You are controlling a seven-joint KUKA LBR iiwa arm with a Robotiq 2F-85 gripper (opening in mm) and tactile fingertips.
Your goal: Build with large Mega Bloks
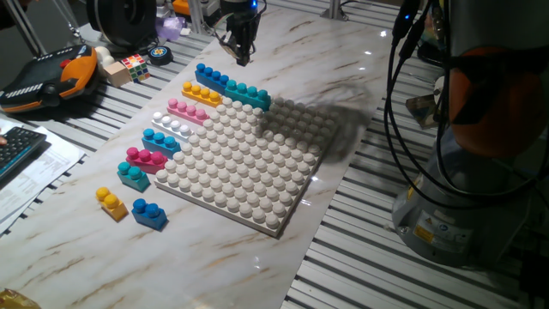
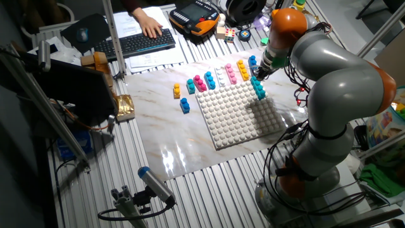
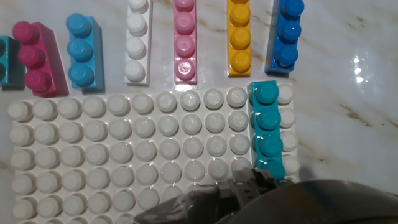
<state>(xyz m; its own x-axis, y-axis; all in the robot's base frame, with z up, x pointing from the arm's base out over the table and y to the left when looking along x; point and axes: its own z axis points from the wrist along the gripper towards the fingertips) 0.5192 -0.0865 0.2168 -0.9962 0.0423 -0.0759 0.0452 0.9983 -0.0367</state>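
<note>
Fixed and hand views of a studded white baseplate (image 1: 244, 163) lying on a marble-patterned tabletop (image 1: 360, 77); all positions are given relative to this baseplate.

A long teal brick (image 1: 244, 93) with four studs is seated on the baseplate one row in from an edge, ending near a corner; in the hand view the same teal brick (image 3: 267, 129) covers the second-to-last column of studs.

Just off the adjoining edge, loose bricks lie side by side on the tabletop, each at a right angle to that edge: a dark blue brick (image 1: 209, 74) nearest the teal one, then a yellow-orange brick (image 1: 201, 92), a pink brick (image 1: 185, 110), a white brick (image 1: 171, 124), a light blue brick (image 1: 160, 140) and a magenta brick (image 1: 145, 159). A short teal brick (image 1: 133, 175) sits beside the magenta one at the far end of the row.

Farther out from that end lie two short bricks, a yellow two-stud brick (image 1: 111, 203) and a blue two-stud brick (image 1: 148, 212), well apart from the baseplate.

The gripper (image 1: 240, 51) hangs high above the baseplate near the long teal brick, touching no brick. Its fingers appear dark and close together, but whether they are spread or closed cannot be told; in the hand view they are blurred.
</note>
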